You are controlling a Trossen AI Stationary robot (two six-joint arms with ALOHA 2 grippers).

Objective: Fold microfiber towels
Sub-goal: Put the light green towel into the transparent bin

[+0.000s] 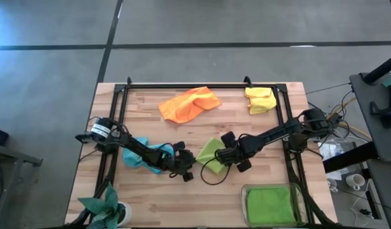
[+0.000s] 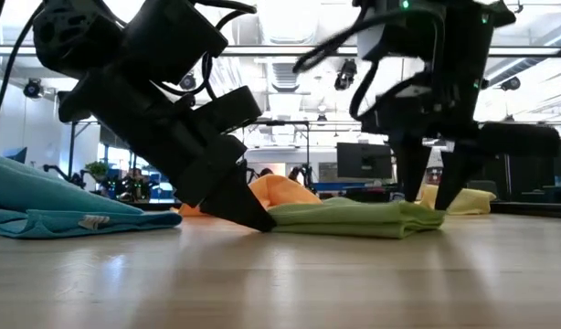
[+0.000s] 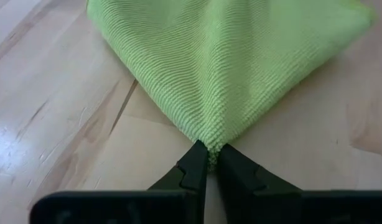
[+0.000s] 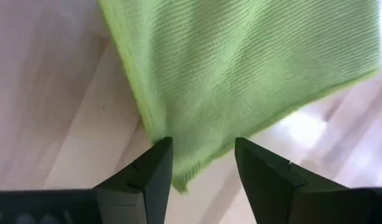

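The yellow-green towel [image 1: 210, 152] lies folded near the table's [image 1: 183, 203] middle. The left gripper [image 3: 208, 163] pinches its corner, fingers clamped tight on the fabric. The right gripper [image 4: 200, 165] stands over the towel's other edge, fingers spread, the cloth between them but not squeezed.

Grey floor [image 1: 202, 22] surrounds the table; bright ceiling lights [image 2: 290, 18] overhead, monitors [image 2: 363, 163] behind.

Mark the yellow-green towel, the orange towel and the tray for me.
yellow-green towel [image 1: 210, 151], high view, bare middle.
orange towel [image 1: 188, 104], high view, centre.
tray [image 1: 245, 191], high view, rim corner.
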